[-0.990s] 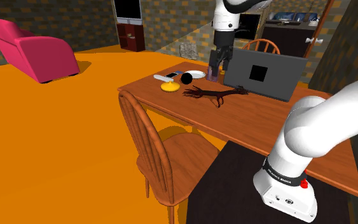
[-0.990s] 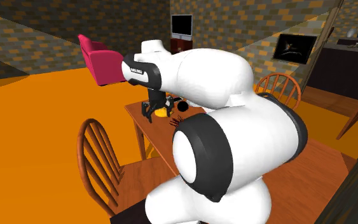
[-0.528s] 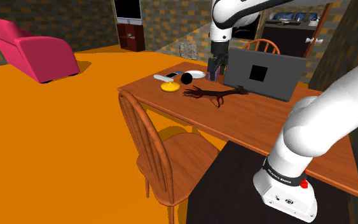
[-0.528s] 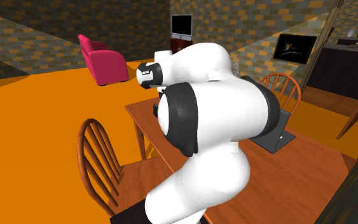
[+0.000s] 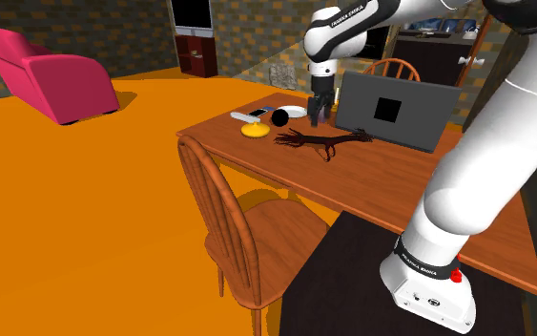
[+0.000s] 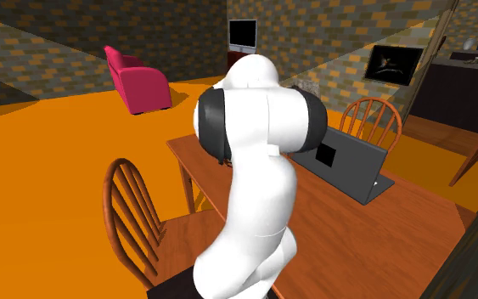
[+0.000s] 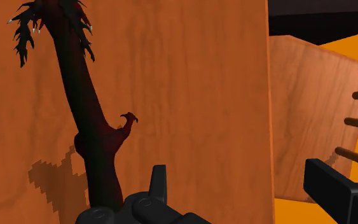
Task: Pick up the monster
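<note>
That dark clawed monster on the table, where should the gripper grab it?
Probably grip the monster at its slim middle, from straight above, across its width: it lies flat on the table, long and thin, with spiky claws at one end.

My arm (image 5: 490,134) is white with dark joint bands, black fingers (image 7: 330,184), perhaps a red button (image 5: 457,276) lower right.

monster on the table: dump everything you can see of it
The monster is a long, thin, dark red-brown figure lying flat on the wooden table, in front of the grey laptop. One end fans into spiky claws with pale tips; a small hooked limb juts from its middle. The gripper has its jaws open and does not touch it.
</note>
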`<state>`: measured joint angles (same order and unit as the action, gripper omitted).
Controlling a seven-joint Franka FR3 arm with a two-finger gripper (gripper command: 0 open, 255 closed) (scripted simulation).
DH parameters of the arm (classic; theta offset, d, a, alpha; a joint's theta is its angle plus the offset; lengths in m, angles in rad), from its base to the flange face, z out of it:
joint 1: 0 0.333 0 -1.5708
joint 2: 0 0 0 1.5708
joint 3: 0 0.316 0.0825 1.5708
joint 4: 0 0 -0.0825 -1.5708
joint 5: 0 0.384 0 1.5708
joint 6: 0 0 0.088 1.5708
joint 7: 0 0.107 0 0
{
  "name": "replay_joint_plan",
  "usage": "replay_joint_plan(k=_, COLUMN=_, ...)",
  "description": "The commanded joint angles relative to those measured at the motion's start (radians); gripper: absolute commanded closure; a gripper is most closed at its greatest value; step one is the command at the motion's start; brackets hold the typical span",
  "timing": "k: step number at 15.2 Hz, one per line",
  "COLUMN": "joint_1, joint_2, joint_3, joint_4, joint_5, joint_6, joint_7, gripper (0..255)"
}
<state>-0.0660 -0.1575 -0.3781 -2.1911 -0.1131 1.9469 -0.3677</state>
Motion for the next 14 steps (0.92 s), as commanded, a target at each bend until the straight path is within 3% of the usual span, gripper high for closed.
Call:
replay_joint_plan(k=1, joint_1=-0.008, joint_2=0.083, joint_3=-0.025, joint_4=0.039, joint_5=0.021, joint_6=0.033, joint_7=-0.046, gripper=0)
replay_joint_plan(k=6, joint_1=-0.045, joint_2=0.287, joint_3=-0.058, joint_4=0.170, joint_5=0.093, joint_6=0.074, joint_7=-0.156, gripper=0)
replay_joint_plan(k=12, joint_1=-0.122, joint_2=0.538, joint_3=-0.058, joint_4=0.373, joint_5=0.185, joint_6=0.080, joint_7=-0.269, gripper=0)
replay_joint_plan(k=14, joint_1=-0.134, joint_2=0.571, joint_3=-0.054, joint_4=0.392, joint_5=0.196, joint_6=0.089, joint_7=-0.279, gripper=0)
